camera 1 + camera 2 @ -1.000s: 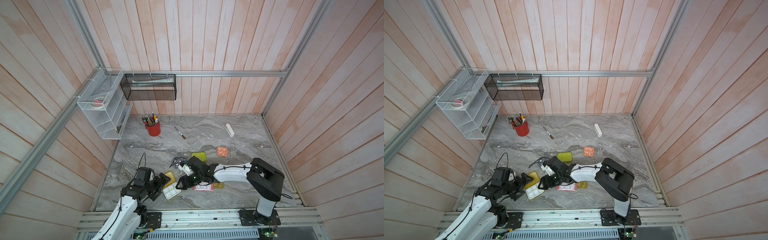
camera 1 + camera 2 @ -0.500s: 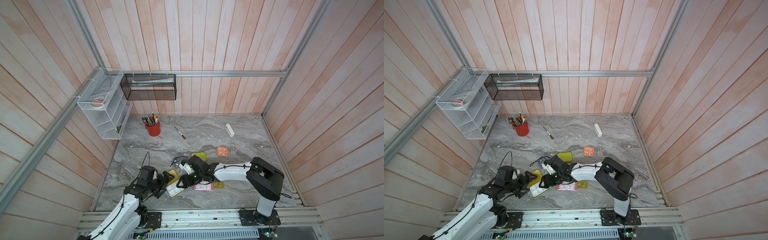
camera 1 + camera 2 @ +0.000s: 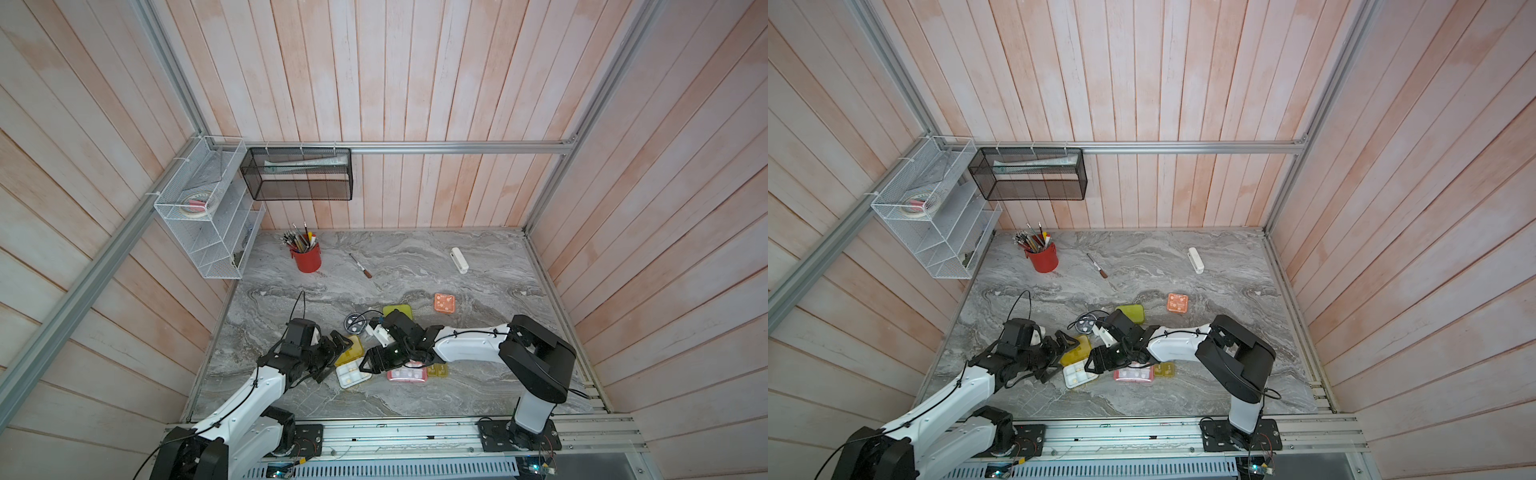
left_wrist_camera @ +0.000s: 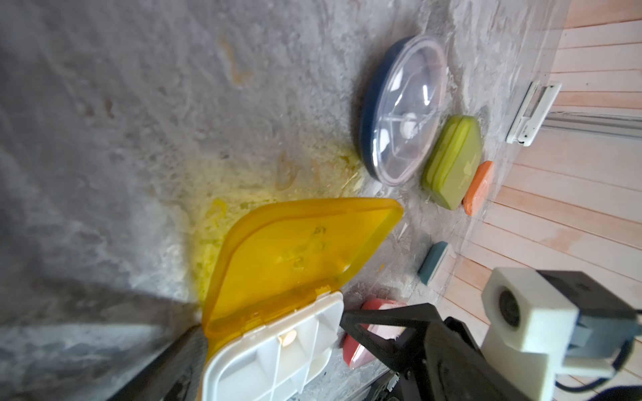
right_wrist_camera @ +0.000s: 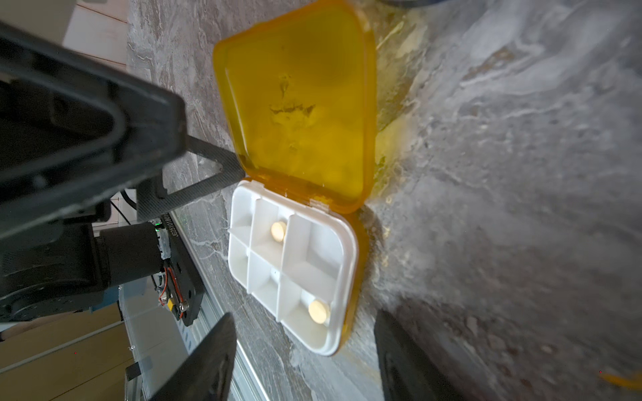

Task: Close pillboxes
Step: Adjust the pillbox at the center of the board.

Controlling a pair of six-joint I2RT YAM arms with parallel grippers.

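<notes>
The yellow pillbox (image 3: 352, 352) lies near the table's front, its lid (image 5: 298, 104) raised off a white tray (image 5: 295, 257) that holds two pills. My left gripper (image 3: 338, 357) is open, with one finger (image 5: 205, 173) at the hinge corner. My right gripper (image 5: 302, 347) is open, its jaws standing either side of the tray's far end without touching it. Round about lie the dark round pillbox (image 3: 354, 322), the lime-green (image 3: 397, 311), the orange (image 3: 444, 302), the pink (image 3: 407, 375), the small amber (image 3: 439, 370) and the blue-grey (image 4: 432, 262).
At the back stand a red cup of pens (image 3: 306, 257), a small brown-handled tool (image 3: 360, 266) and a white oblong bar (image 3: 459, 260). A white wire shelf (image 3: 208, 216) and a black mesh basket (image 3: 299, 174) hang on the walls.
My left gripper has moved right, in against the yellow pillbox's hinge side. The right gripper has moved a little right and back, still at the tray.
</notes>
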